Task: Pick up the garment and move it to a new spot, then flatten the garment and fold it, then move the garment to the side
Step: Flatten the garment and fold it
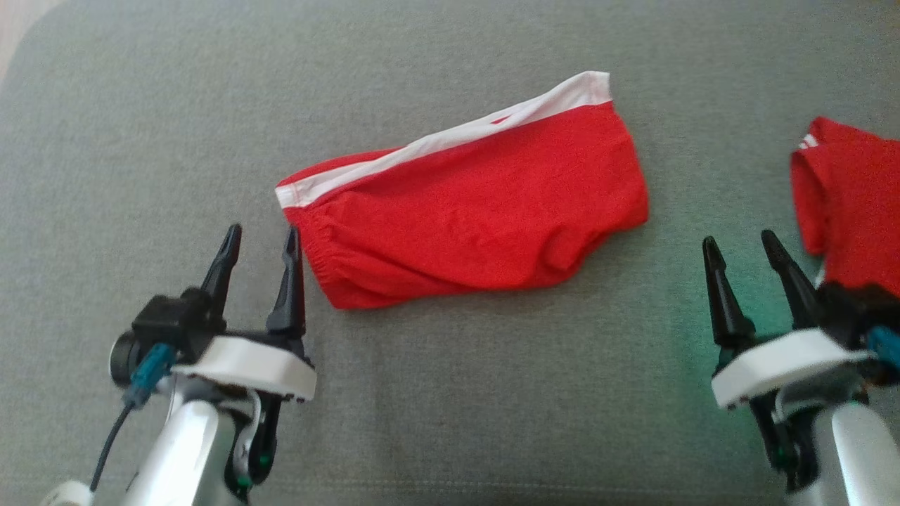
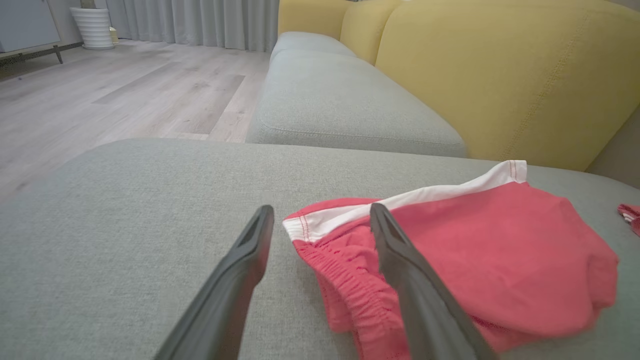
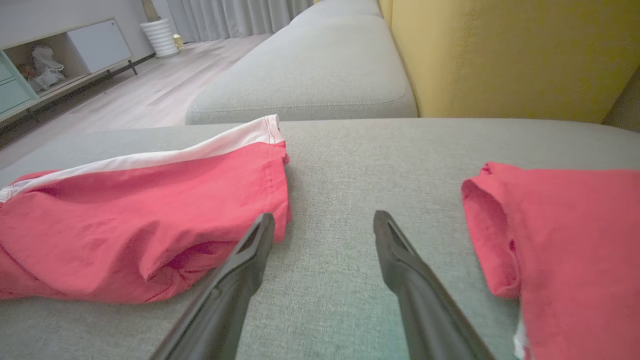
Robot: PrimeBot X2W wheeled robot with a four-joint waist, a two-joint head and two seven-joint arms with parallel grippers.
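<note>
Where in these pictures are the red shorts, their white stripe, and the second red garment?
Red shorts [image 1: 485, 204], head view, middle of the red cloth.
White stripe [image 1: 450, 140], head view, midway along the band.
Second red garment [image 3: 565, 235], right wrist view, its flat red middle.

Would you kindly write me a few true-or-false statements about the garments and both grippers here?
1. The left gripper is open and empty. True.
2. The right gripper grips the red garment with the white band. False: it is open and holds nothing.
3. A second red garment lies to the robot's right. True.
4. The cushion under the garments is yellow. False: it is grey; the backrest is yellow.
</note>
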